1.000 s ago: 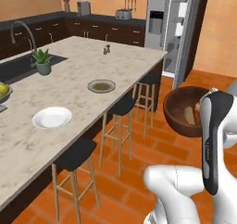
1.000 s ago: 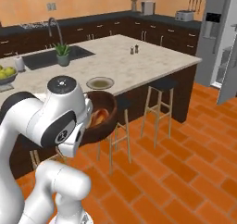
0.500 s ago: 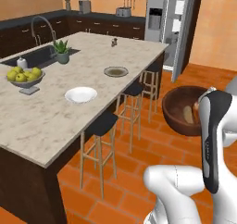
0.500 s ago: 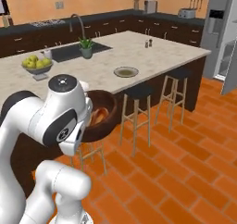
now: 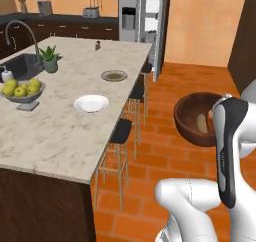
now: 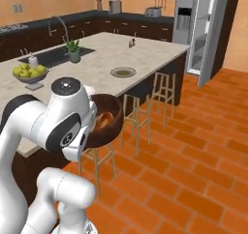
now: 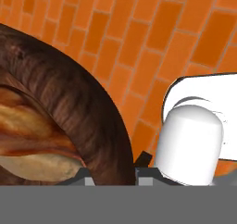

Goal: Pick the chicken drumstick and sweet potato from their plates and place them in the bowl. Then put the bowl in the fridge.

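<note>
My jaws are pinched on the rim of the bowl [image 5: 197, 118] — drumstick [image 6: 100, 121] and sweet potato [image 5: 201, 124] inside, carried over the floor. Fridge [image 5: 141, 17] ahead, door open. Best kept level, slow approach — rim grip could slip.

No readable text, labels or numbers — none anywhere.
</note>
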You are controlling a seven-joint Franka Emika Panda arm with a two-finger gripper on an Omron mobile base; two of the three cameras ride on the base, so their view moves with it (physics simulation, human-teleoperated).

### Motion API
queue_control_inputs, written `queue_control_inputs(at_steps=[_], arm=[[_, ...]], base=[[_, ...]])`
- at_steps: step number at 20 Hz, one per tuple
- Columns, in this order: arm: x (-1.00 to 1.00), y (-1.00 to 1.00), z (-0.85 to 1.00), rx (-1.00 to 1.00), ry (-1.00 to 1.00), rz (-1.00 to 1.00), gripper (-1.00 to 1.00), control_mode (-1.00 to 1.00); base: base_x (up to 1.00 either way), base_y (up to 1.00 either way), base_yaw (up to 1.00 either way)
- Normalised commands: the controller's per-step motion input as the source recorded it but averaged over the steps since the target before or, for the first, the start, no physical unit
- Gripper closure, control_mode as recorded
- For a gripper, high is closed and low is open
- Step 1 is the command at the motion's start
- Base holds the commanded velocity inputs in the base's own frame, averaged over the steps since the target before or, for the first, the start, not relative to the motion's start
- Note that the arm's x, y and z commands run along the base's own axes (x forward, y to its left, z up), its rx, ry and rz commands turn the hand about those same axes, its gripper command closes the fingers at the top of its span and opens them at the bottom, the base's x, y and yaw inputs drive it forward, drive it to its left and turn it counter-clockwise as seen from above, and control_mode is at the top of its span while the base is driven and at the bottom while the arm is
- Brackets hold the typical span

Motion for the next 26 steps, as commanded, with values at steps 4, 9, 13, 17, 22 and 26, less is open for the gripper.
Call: queue_control_inputs(at_steps=[4,9,13,17,22,26], arm=[[0.00,0.00,0.00,0.00,0.00,0.00,1.00,1.00],[0.00,0.00,0.00,0.00,0.00,0.00,1.00,1.00],[0.00,0.00,0.00,0.00,0.00,0.00,1.00,1.00],[0.00,0.00,0.00,0.00,0.00,0.00,1.00,1.00],[0.00,0.00,0.00,0.00,0.00,0.00,1.00,1.00],[0.00,0.00,0.00,0.00,0.00,0.00,1.00,1.00]], base=[[-1.00,1.00,-0.30],[-0.61,1.00,-0.22],[-0.09,1.00,-0.10],[0.03,1.00,-0.10],[0.53,1.00,-0.06],[0.65,1.00,-0.06]])
